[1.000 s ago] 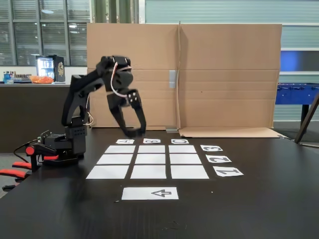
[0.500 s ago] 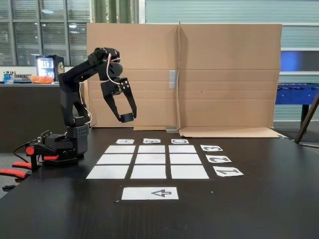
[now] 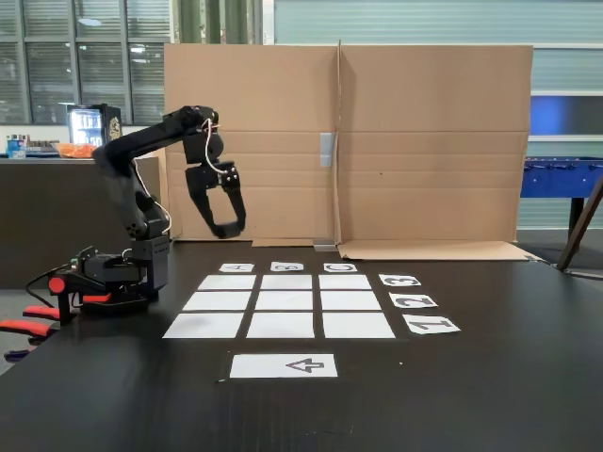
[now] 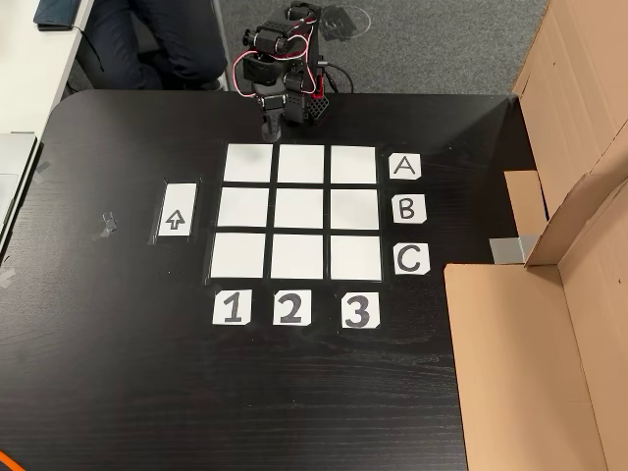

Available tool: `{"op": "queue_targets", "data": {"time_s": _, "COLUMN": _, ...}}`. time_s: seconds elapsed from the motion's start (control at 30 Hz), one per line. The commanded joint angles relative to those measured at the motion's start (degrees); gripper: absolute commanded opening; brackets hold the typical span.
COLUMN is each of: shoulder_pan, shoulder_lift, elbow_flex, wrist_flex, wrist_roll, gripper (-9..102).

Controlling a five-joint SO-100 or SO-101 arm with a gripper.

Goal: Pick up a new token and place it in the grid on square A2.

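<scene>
Hand carries the token above the surface, behind the grid.

The hand (image 3: 226, 226) hangs in the air near the arm's base, its jaws closed on what looks like the token (image 3: 229, 229), lifted so it can pass over the paper. The grid (image 4: 300, 211) is empty; A2 (image 4: 302, 164), the middle cell of the row beside label A (image 4: 404, 167), lies close under the hand.

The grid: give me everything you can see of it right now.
The grid is nine plain white paper rectangles in a three-by-three layout, lying flat on the black table with narrow dark gaps between cells. All nine cells are bare. Paper labels A, B, C line one edge and 1, 2, 3 another. In the fixed view the gripper hangs in the air above the table, clear of the grid.
</scene>
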Motion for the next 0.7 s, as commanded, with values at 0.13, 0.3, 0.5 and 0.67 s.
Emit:
{"op": "queue_targets", "data": {"time_s": 0.13, "shoulder_pan": -4.48, "shoulder_lift": 3.69, "elbow_flex": 7.47, "wrist_flex": -2.37, "wrist_roll": -1.67, "gripper": 5}}
{"op": "queue_targets", "data": {"time_s": 0.3, "shoulder_pan": -6.15, "shoulder_lift": 3.87, "elbow_flex": 12.04, "wrist_flex": -4.57, "wrist_roll": -2.99, "gripper": 5}}
{"op": "queue_targets", "data": {"time_s": 0.5, "shoulder_pan": -7.47, "shoulder_lift": 3.96, "elbow_flex": 16.26, "wrist_flex": -7.03, "wrist_roll": -3.43, "gripper": 5}}
{"op": "queue_targets", "data": {"time_s": 0.67, "shoulder_pan": -9.05, "shoulder_lift": 5.27, "elbow_flex": 21.71, "wrist_flex": -10.11, "wrist_roll": -3.43, "gripper": 4}}
